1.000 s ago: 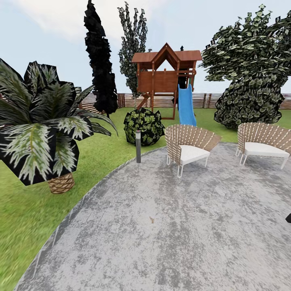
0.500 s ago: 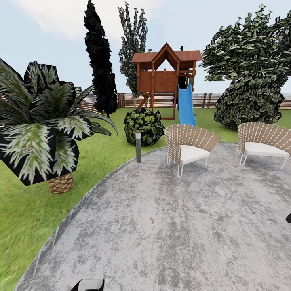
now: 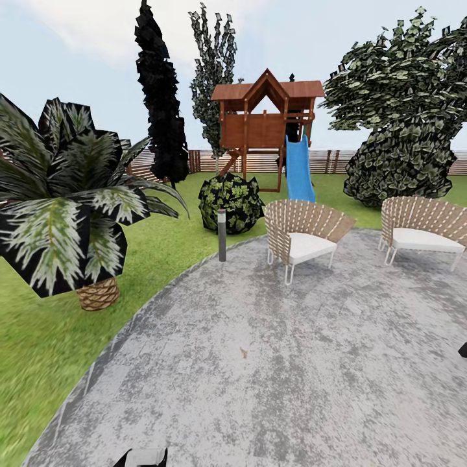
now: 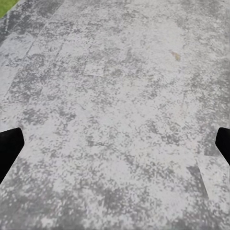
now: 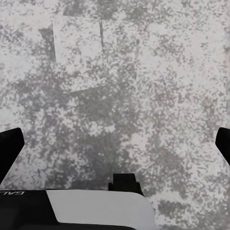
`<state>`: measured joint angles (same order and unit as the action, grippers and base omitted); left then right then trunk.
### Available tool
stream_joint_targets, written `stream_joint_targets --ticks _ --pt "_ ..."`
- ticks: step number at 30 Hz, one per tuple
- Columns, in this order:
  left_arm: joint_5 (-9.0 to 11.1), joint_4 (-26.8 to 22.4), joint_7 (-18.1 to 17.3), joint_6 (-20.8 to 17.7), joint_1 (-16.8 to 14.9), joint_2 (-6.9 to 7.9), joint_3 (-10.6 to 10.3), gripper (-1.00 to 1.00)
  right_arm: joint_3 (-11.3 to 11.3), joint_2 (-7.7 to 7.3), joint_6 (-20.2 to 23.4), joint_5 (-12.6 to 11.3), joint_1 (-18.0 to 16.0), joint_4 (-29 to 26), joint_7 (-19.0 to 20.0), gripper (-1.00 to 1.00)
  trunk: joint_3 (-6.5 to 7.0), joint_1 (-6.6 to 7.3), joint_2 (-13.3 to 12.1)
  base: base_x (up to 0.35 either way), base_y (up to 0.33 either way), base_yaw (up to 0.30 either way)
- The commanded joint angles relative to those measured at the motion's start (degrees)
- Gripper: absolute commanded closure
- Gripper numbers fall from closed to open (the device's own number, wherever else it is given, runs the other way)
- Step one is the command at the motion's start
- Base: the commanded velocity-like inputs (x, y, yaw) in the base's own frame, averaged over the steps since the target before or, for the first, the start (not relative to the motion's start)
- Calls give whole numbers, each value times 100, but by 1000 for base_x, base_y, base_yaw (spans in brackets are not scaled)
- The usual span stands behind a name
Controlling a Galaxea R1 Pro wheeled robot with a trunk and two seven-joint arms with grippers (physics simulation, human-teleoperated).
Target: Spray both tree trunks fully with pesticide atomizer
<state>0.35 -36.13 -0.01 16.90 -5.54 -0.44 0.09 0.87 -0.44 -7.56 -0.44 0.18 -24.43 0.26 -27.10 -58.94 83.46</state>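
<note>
A round grey stone patio [image 3: 292,363] is seen from the head view, bordered by the lawn of the garden [image 3: 168,240]. 2 slatted chairs [image 3: 305,237] [image 3: 421,230] are placed at its far edge, with a short lamp post [image 3: 222,235] beside the grass. A wooden playhouse [image 3: 266,126] with a blue slide [image 3: 299,168] is set before the fence [image 3: 259,161]. A short palm [image 3: 71,201] is seen at left. The task's thick-trunked trees and the atomizer cannot be located. The left claw [image 4: 115,143] and right claw [image 5: 115,148] are spread wide over bare paving, nothing held.
</note>
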Motion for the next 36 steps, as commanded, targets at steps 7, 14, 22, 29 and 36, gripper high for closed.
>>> stream_joint_targets --ticks 7,14,22,29,36 --pt "-5 155 -7 5 0 0 0 -100 1 0 0 0 0 0 -5 -100 -126 -155 282 0 0 0" --pt "-1 242 -6 7 0 0 0 -100 110 -4 1 0 0 0 -2 -100 -252 -308 563 0 0 -92" --pt "0 246 -2 7 0 0 0 -100 148 -9 2 -7 0 -4 0 -100 -390 -484 884 0 0 -259" --pt "0 255 -1 7 0 0 2 -100 951 -2 2 -2 0 0 19 -100 -488 -638 1165 0 0 -268" --pt "0 255 -5 7 0 0 1 -100 1123 8 0 6 0 0 35 -100 -578 -791 1445 0 0 -265"
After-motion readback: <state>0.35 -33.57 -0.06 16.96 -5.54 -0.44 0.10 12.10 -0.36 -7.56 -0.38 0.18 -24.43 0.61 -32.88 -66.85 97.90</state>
